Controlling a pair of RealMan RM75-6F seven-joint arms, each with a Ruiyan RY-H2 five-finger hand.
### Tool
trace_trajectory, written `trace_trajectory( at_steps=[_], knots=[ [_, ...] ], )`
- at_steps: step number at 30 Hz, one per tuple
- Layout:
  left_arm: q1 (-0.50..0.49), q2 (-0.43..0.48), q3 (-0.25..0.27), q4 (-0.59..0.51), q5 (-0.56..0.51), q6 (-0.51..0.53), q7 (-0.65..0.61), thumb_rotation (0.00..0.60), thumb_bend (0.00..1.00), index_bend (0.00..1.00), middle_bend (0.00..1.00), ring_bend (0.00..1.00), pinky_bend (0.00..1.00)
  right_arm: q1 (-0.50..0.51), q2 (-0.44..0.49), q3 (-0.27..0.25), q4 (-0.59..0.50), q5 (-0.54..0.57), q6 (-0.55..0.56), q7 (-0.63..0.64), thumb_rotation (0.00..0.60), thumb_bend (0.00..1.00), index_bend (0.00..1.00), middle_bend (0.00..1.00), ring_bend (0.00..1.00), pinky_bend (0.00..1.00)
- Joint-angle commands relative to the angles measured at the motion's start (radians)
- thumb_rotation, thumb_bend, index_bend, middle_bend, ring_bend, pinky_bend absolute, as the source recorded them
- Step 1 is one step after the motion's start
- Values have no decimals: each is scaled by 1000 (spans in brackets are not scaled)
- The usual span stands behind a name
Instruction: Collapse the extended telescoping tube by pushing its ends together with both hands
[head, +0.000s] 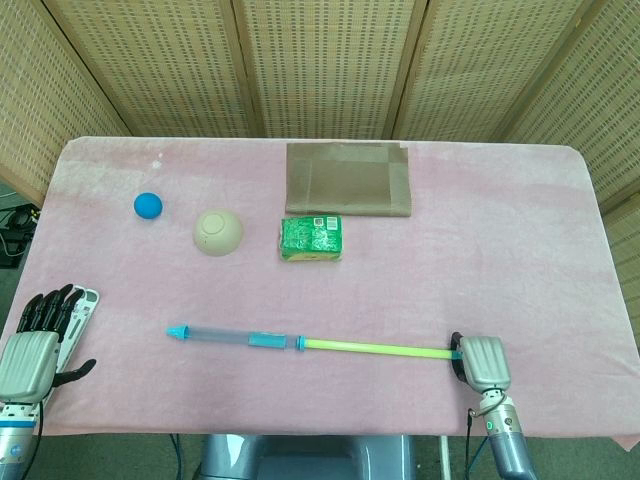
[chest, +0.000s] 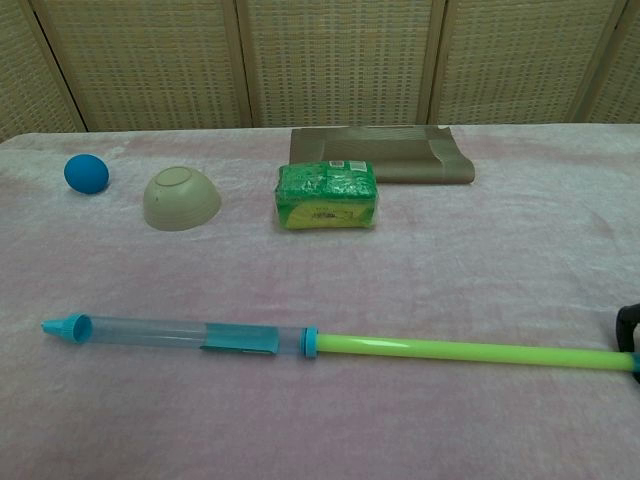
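Pink cloth covers the surface (head: 520, 250); near the front edge lies the telescoping tube (head: 310, 344), fully extended, its clear blue-capped barrel to the left and its yellow-green rod running right. The right hand (head: 482, 362) sits at the rod's right tip, fingers curled around it; the left hand (head: 35, 340) rests at the near left corner, released, fingers spread, well apart from the tube. Farther back stand a blue ball (head: 148, 205), an upturned beige bowl (head: 218, 232), a green packet (head: 311, 238) and a folded brown cloth (head: 348, 179).
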Motion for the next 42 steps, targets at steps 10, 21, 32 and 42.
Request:
trace_trajectory(
  at_steps=[10, 21, 32, 42],
  knots=[
    [-2, 3, 2, -4, -1, -8, 9, 600, 63, 0, 0, 0, 0, 1, 40, -2, -109, -47, 59, -28, 600, 647, 812, 1000, 1000, 682],
    [-9, 10, 0, -19, -13, -28, 19, 600, 74, 0, 0, 0, 0, 69, 114, 107, -378, -7, 96, -213, 600, 648, 823, 1000, 1000, 682],
    [-51, 17, -43, -62, -85, -91, 44, 600, 86, 0, 0, 0, 0, 182, 97, 270, -490, 164, 160, -438, 600, 652, 832, 1000, 1000, 682],
    [-96, 0, -66, -94, -182, -167, 129, 600, 117, 50, 0, 0, 31, 270, 55, 351, -505, 247, 253, -558, 600, 652, 834, 1000, 1000, 694]
  ],
)
